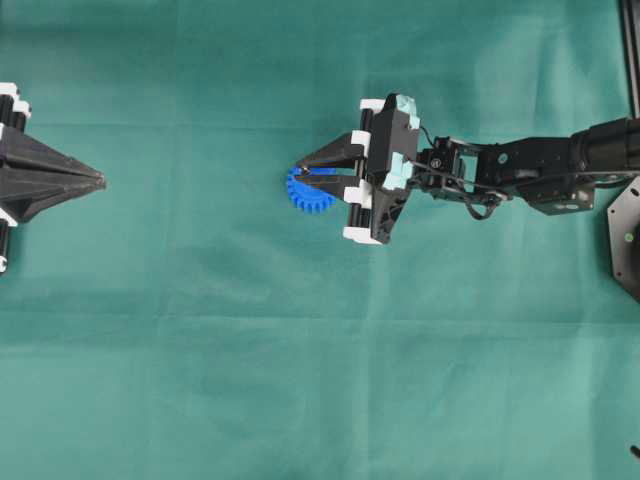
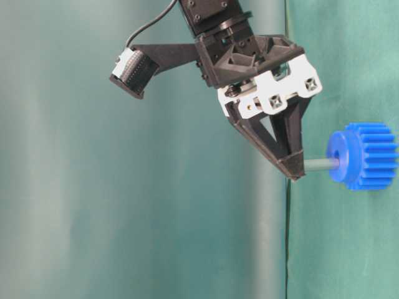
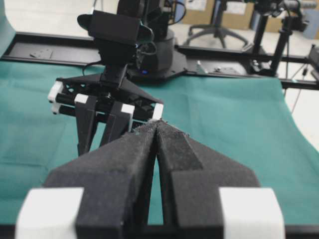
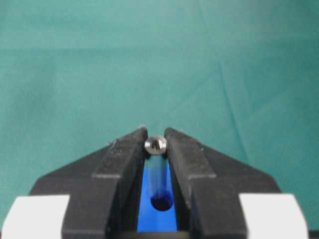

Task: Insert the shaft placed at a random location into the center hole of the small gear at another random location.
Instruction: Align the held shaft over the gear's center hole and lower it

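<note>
The right claw (image 1: 303, 171) was clenched on the shaft (image 2: 321, 164), gripping it at one end between its two black fingertips. In the right wrist view the round silvery end of the shaft (image 4: 155, 145) sat pinched between the tips, with the rest of it running down toward the gear (image 4: 157, 199) beneath. In the table-level view the other end of the shaft met the center hole (image 2: 336, 155) in the hub of the gear (image 2: 365, 156); how far it had entered could not be determined. In the overhead view the gear (image 1: 308, 192) lay on the green surface (image 1: 200, 350) near the middle, partly covered by the right claw's fingers, with its teeth showing on the left and lower sides. The right arm (image 1: 520, 170) reached in from the right edge of that view. The left claw (image 1: 100, 180) rested at the left edge of the overhead view, well apart from the gear, pointing toward it. In the left wrist view its two black fingers (image 3: 124, 169) stood pressed together with only a thin seam between them and nothing held, so it was clenched on nothing. Beyond them that view showed the right claw (image 3: 102, 137) pointing down toward the surface (image 3: 239, 119); the gear could not be made out there.
</note>
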